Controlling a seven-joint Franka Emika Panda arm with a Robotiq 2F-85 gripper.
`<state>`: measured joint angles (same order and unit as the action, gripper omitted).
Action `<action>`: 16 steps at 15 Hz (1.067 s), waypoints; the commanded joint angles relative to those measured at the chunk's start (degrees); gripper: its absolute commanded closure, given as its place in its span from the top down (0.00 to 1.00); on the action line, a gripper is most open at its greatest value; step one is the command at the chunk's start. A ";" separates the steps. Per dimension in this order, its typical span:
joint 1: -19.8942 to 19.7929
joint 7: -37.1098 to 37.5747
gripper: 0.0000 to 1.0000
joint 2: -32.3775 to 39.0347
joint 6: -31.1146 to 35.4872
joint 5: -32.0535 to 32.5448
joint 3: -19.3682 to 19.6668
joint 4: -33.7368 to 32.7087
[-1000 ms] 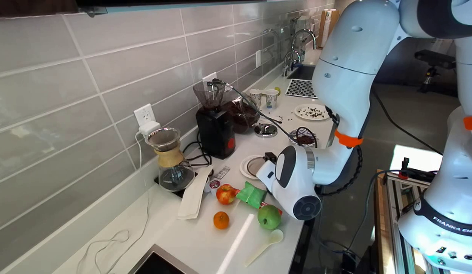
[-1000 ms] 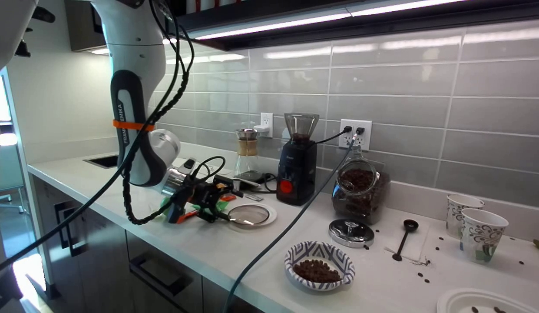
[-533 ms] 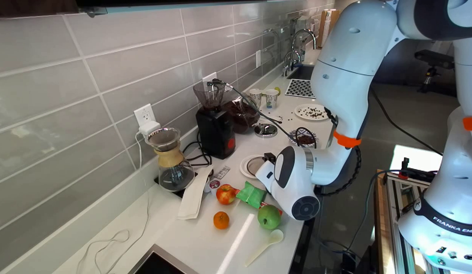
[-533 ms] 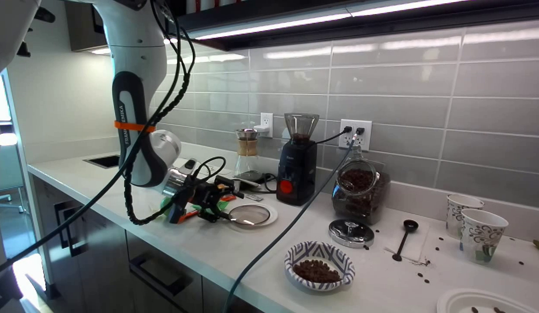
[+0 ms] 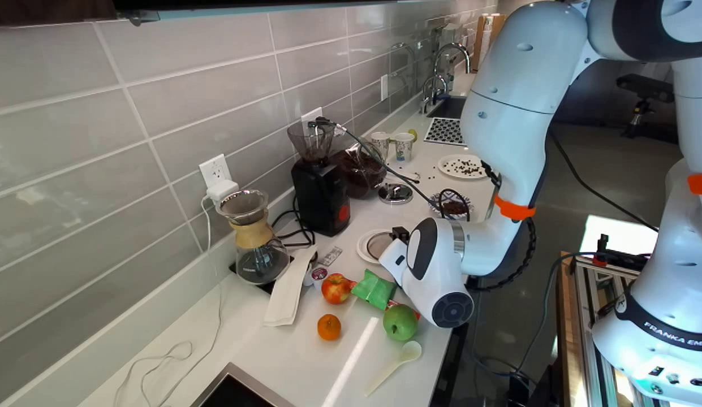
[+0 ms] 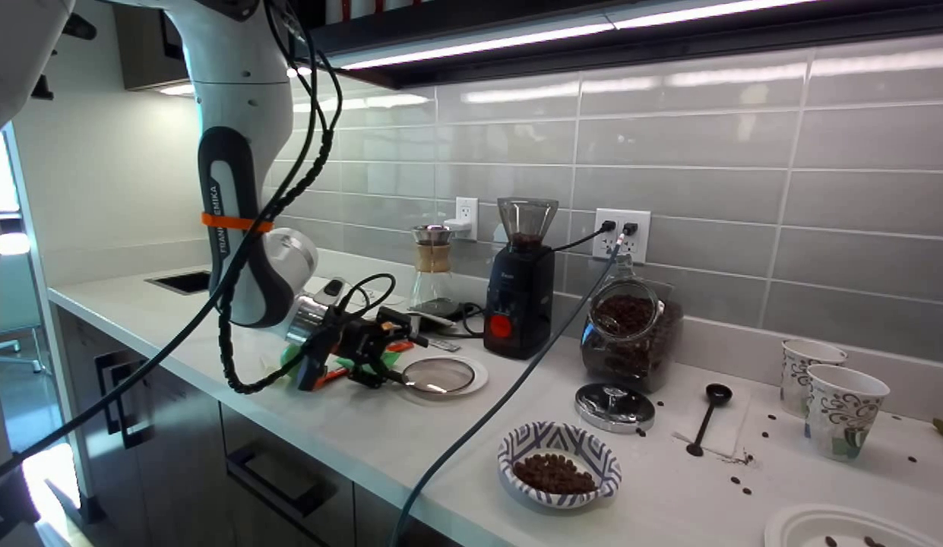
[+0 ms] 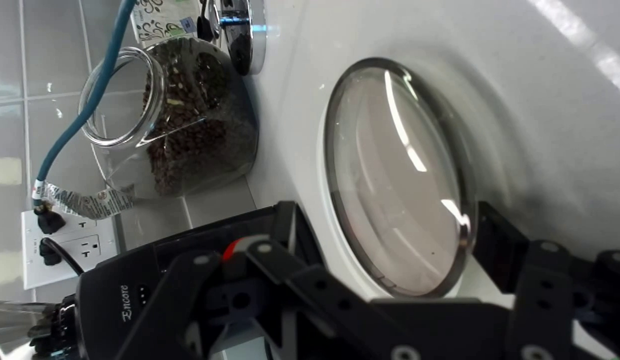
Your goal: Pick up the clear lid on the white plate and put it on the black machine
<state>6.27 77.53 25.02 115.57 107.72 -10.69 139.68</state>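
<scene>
The clear lid (image 6: 439, 375) lies on the white plate (image 6: 482, 374) on the counter; both also show in an exterior view, the lid (image 5: 380, 245) resting within the plate's rim (image 5: 362, 249). My gripper (image 6: 407, 357) is open and low beside the plate. In the wrist view, the fingers (image 7: 389, 227) are wide apart. One finger is right at the lid's (image 7: 394, 180) edge and appears to touch it; the other is apart, beyond the plate (image 7: 344, 269). The black machine (image 6: 519, 300) with its smoky hopper stands behind the plate, by the wall; its body also shows in the wrist view (image 7: 120, 290).
A jar of beans (image 6: 631, 334), a metal lid (image 6: 614, 407) and a patterned bowl (image 6: 558, 465) stand beyond the plate. A blue cable (image 6: 509, 395) crosses over the counter. A green packet (image 5: 374, 288), apples, an orange (image 5: 329, 327) and a glass carafe (image 5: 260, 254) are on the near side.
My gripper has crept slightly toward the plate. The lid and plate have shifted very slightly in the same direction. The fingers have closed slightly.
</scene>
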 commanded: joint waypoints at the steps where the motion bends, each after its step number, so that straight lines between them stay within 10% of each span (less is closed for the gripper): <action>1: 0.02 -0.22 0.94 2.10 -1.42 -0.99 -0.39 -0.53; 16: 0.75 -3.09 0.56 2.35 -2.66 -6.39 -1.29 -0.26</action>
<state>6.63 75.01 26.06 114.24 102.90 -11.69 139.66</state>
